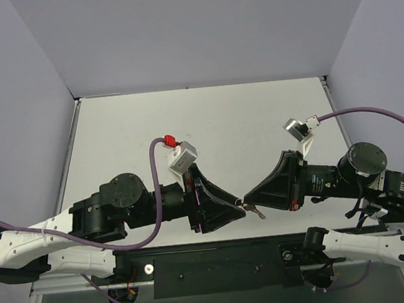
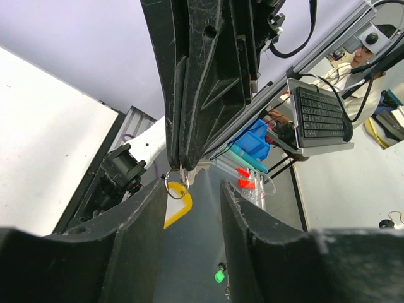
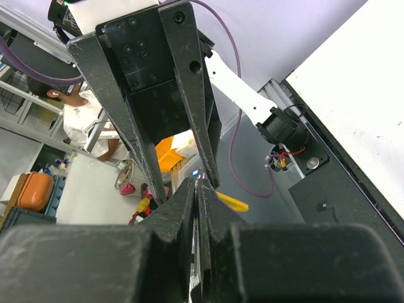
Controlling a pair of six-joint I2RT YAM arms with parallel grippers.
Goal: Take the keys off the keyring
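Currently, step in hand: lining up the second grip before the pull-apart, with both arms meeting in mid-air above the bench [image 1: 206,122].

- Right jaws: fully closed, pinching the silver end of the assembly. This is judged to be the keys [image 1: 257,213], whose shaft pokes out just beside the tips.
- Keyring [image 2: 180,207]: a thin wire ring [image 2: 170,187]. It dangles just under the right jaws' tips and between the left jaws, nearer one finger and apparently untouched.
- Left jaws: roughly half open, straddling the keyring and holding nothing.
- Next move, judged: the left jaws close on the wire ring, then draw away from the right jaws, likely with a twist to free the key.
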